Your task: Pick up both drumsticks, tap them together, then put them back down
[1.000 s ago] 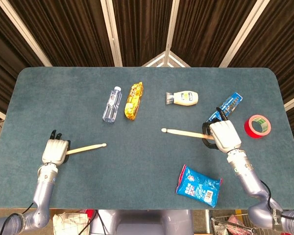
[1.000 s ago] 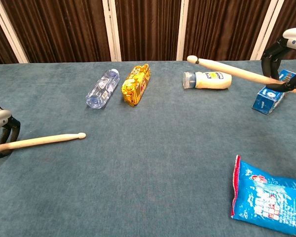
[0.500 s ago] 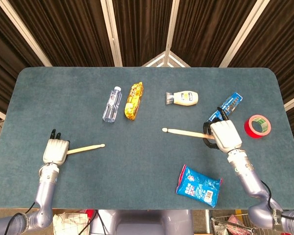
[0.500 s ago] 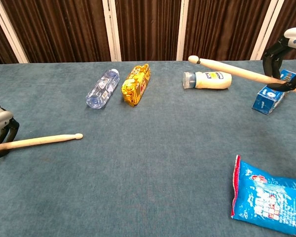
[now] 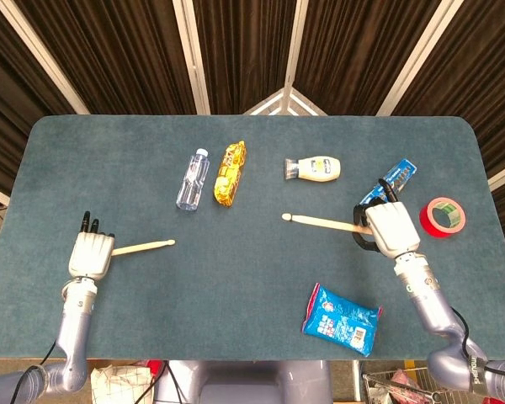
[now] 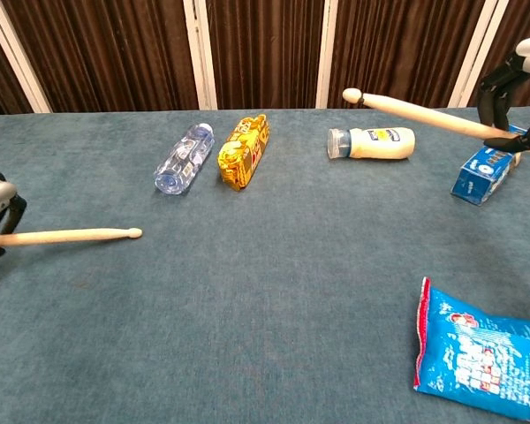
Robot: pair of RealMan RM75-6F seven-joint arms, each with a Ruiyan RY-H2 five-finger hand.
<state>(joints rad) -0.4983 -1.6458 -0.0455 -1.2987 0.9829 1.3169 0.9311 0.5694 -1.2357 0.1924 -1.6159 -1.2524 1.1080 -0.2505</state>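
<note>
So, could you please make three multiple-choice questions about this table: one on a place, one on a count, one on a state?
1. What lies directly beside the water bottle?
A. red tape roll
B. yellow snack pack
C. blue snack bag

2. How many drumsticks are in view?
A. one
B. two
C. three

3. What is the state of the right hand?
A. it holds a drumstick
B. it is open above the table
C. it presses on the blue box

Answers:
1 B: the yellow snack pack lies next to the bottle.
2 B: a right drumstick and a left drumstick, the latter held by the left hand.
3 A: its fingers grip the right drumstick.
</note>
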